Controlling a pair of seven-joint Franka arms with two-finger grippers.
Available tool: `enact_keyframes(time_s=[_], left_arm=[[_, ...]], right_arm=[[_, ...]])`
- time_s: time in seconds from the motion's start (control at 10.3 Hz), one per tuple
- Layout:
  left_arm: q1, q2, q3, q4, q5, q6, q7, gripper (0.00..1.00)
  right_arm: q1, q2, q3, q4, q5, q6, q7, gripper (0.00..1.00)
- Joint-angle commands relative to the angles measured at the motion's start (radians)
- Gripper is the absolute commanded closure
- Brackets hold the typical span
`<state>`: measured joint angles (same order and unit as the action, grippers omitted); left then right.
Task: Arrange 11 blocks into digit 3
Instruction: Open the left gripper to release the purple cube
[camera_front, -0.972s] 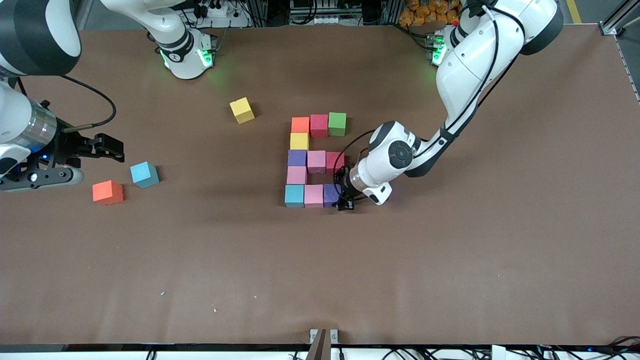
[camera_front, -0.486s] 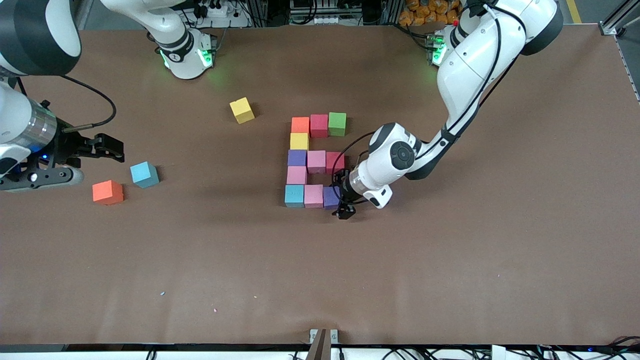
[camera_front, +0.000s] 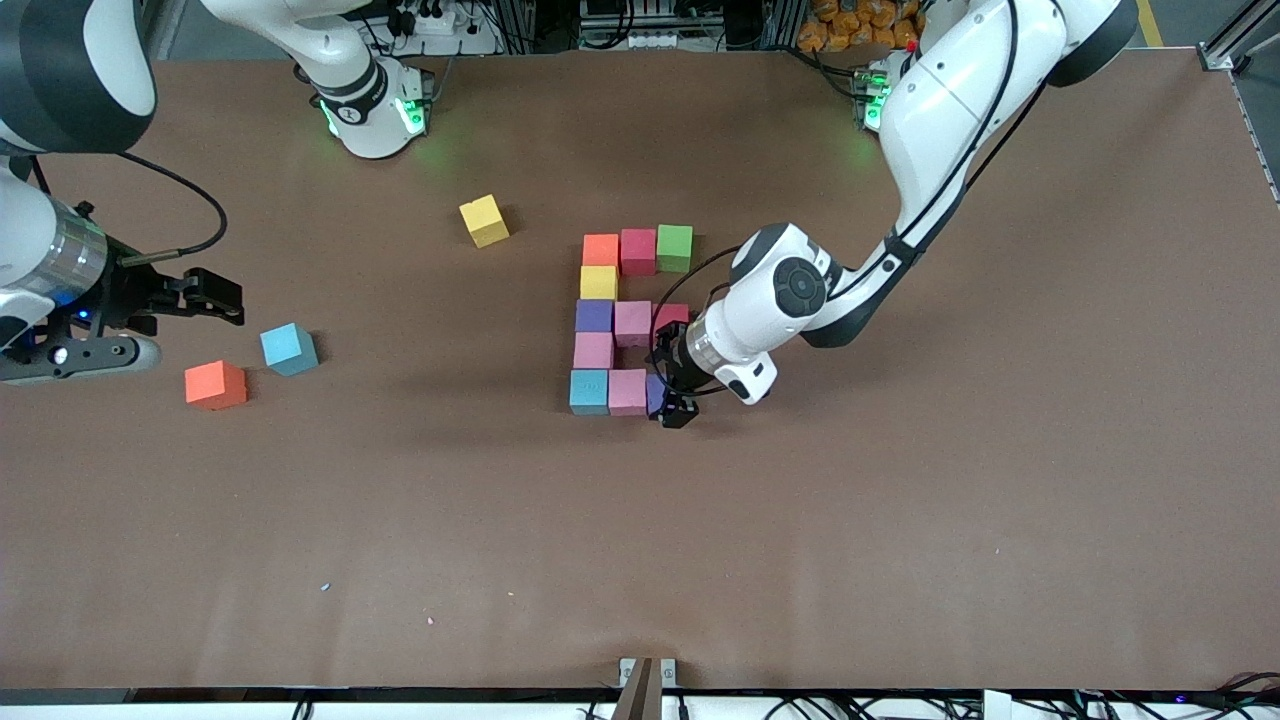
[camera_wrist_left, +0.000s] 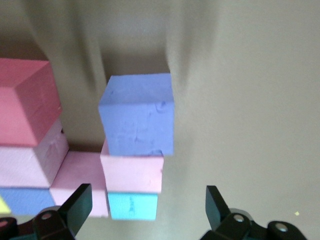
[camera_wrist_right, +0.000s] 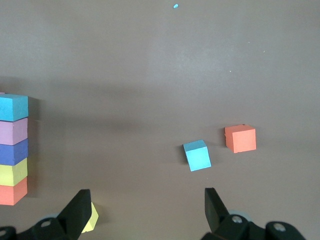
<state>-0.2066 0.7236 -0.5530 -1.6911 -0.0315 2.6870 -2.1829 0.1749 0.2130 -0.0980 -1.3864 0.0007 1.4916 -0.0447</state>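
Observation:
The digit 3 (camera_front: 632, 322) is a blocky figure of coloured blocks mid-table. Its top bar is orange (camera_front: 600, 249), red (camera_front: 638, 250) and green (camera_front: 675, 247). The bar nearest the front camera is blue (camera_front: 589, 391), pink (camera_front: 627, 391) and purple (camera_front: 654, 394). My left gripper (camera_front: 668, 385) is open just over that purple block (camera_wrist_left: 136, 114) and hides most of it; its fingers (camera_wrist_left: 75, 207) hold nothing. My right gripper (camera_front: 238, 300) is open and empty over the table at the right arm's end.
Three loose blocks lie off the figure: yellow (camera_front: 484, 220) toward the robots' bases, blue (camera_front: 289, 349) and orange (camera_front: 215, 385) beside the right gripper. The right wrist view shows the blue (camera_wrist_right: 197, 155) and orange (camera_wrist_right: 240, 138) ones.
My left gripper has let go of the purple end block and risen over it, so it hides more of the block. The right arm has barely moved.

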Motion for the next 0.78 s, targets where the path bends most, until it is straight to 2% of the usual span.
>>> enact_keyframes(time_s=[0.0,0.29,0.49,0.68], left_arm=[[-0.002,-0.128,0.007,-0.016,-0.027,-0.097,-0.021,0.00],[0.013,-0.249,0.008,-0.012,-0.013,-0.183,-0.011,0.00],[0.013,-0.301,0.011,-0.007,-0.005,-0.240,-0.001,0.00],[0.013,-0.338,0.010,-0.002,0.054,-0.321,0.006,0.00]], right_arm=[[-0.028,-0.027,0.015,-0.037,0.012,0.002,0.002,0.00],[-0.028,-0.026,0.015,-0.037,0.012,0.007,0.002,0.00],[-0.025,-0.026,0.015,-0.037,0.012,0.007,0.003,0.00],[-0.032,-0.029,0.015,-0.037,0.007,0.006,0.002,0.00]])
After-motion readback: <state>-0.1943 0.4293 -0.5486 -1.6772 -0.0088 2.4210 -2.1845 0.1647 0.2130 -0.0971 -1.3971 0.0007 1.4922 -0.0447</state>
